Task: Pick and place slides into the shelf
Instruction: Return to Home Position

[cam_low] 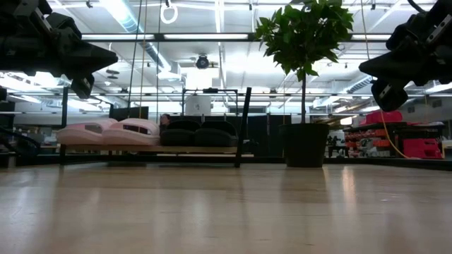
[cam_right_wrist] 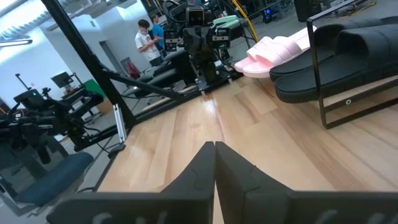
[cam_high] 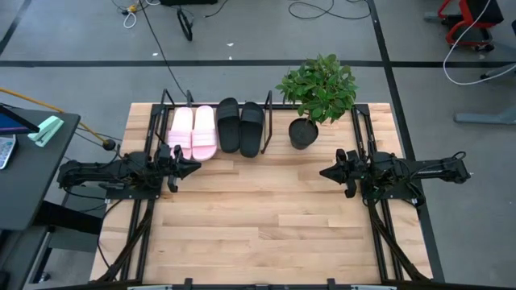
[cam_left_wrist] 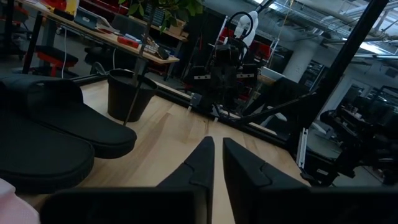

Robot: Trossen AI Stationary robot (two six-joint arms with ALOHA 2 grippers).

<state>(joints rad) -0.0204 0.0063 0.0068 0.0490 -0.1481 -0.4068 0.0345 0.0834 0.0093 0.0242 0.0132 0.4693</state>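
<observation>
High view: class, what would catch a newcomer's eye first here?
Two pink slides and two black slides sit in a row on the shelf at the table's far edge. A leafy potted plant stands beside the black pair. The left gripper and right gripper hang empty, facing each other.

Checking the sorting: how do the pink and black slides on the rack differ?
Colour aside, the two pale pink foam slides fill the left half of the black thin-tube metal shelf, the two black foam slides the right half, nearer the potted plant. Both pairs lie flat, side by side.
</observation>
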